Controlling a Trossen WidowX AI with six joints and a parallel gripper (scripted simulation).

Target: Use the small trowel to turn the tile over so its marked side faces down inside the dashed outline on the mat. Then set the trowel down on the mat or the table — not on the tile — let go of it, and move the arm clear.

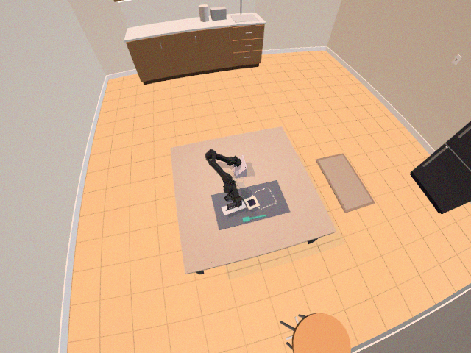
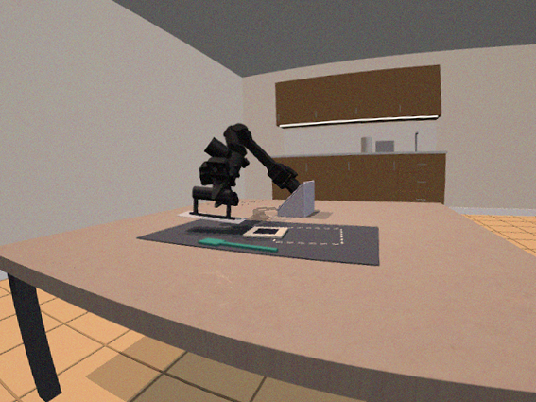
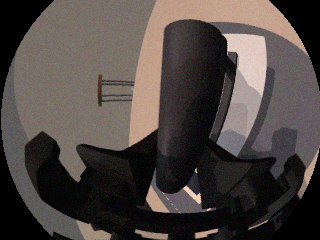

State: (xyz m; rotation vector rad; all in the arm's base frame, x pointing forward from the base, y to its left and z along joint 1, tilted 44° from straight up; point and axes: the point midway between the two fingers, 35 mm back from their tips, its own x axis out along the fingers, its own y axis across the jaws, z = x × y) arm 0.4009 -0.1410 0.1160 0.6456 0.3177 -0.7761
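Observation:
My gripper (image 1: 235,203) (image 2: 216,196) (image 3: 176,167) is shut on the thick black handle of the trowel (image 1: 228,211) (image 2: 187,214) (image 3: 252,52). The trowel's flat pale blade hangs tilted above the left part of the mat (image 1: 282,208) (image 2: 361,253), its shadow on the mat below. The cream tile (image 1: 252,207) (image 2: 281,232) lies flat on the mat, dark square mark up, just right of the blade. It lies at the left end of the dashed outline (image 1: 276,202) (image 2: 341,236), mostly outside it. The wrist view mostly hides the tile behind the handle and fingers.
A green spatula (image 1: 246,219) (image 2: 210,242) lies along the mat's front edge, in front of the tile. The arm's pale wedge-shaped base (image 1: 241,173) (image 2: 300,201) stands behind the mat on the table (image 1: 213,246) (image 2: 317,306). A round stool (image 1: 321,334) stands on the floor.

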